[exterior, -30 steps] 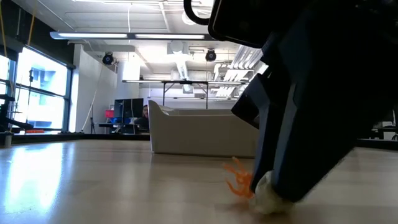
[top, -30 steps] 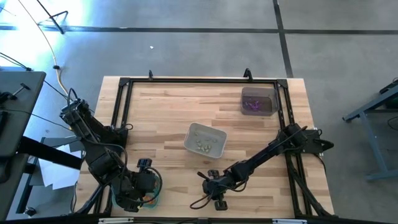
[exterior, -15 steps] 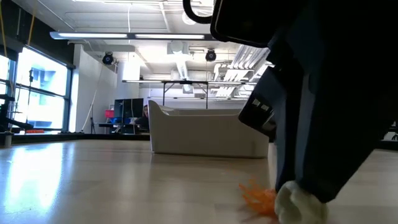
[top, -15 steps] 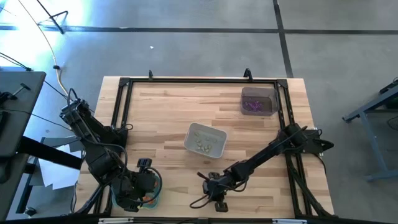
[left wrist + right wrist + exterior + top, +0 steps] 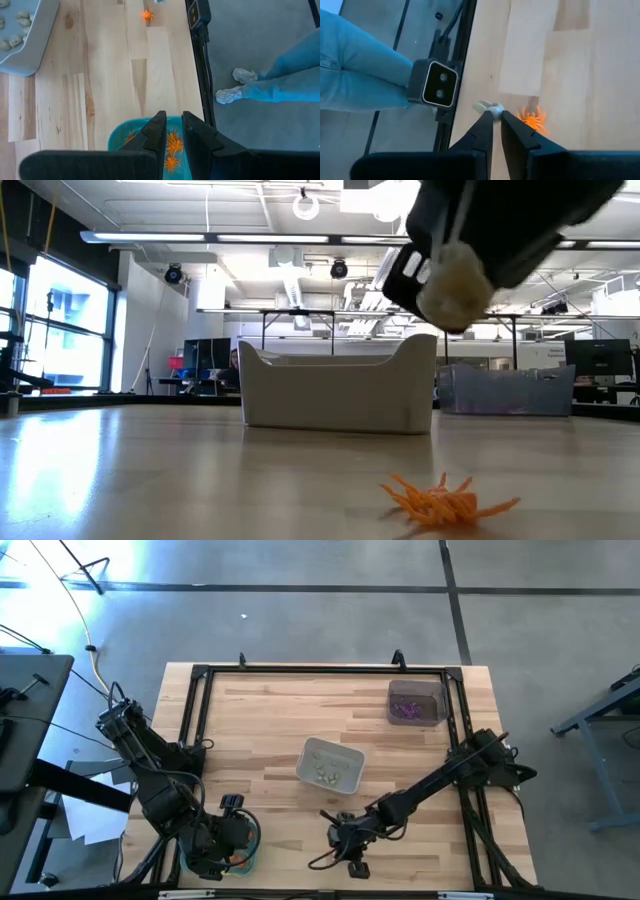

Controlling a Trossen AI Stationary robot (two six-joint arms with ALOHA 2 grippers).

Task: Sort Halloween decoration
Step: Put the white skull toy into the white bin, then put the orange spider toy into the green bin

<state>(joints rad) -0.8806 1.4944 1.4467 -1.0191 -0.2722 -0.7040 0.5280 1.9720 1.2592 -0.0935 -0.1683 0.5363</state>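
The right hand [image 5: 495, 117] is clenched on a small pale whitish trinket [image 5: 489, 106], pinched at its fingertips and held up off the bench [image 5: 270, 740]. In the low view the same pale trinket [image 5: 452, 286] hangs in the air, well above the wood. Just beside the hand, an orange spider [image 5: 534, 119] lies loose on the bench near its front edge. Farther back, near the middle of the bench, stands a pale grey tray [image 5: 330, 765] with several whitish trinkets in it, and at the far right corner a dark tray [image 5: 416, 702] holds purple ones.

The left hand [image 5: 173, 131] waits at the front left corner, fingers close together with a narrow gap and nothing between them, over a teal tray [image 5: 120, 142] with orange spiders in it. Beyond the bench edge, a person's legs in blue trousers [image 5: 285, 80] stand on the floor.
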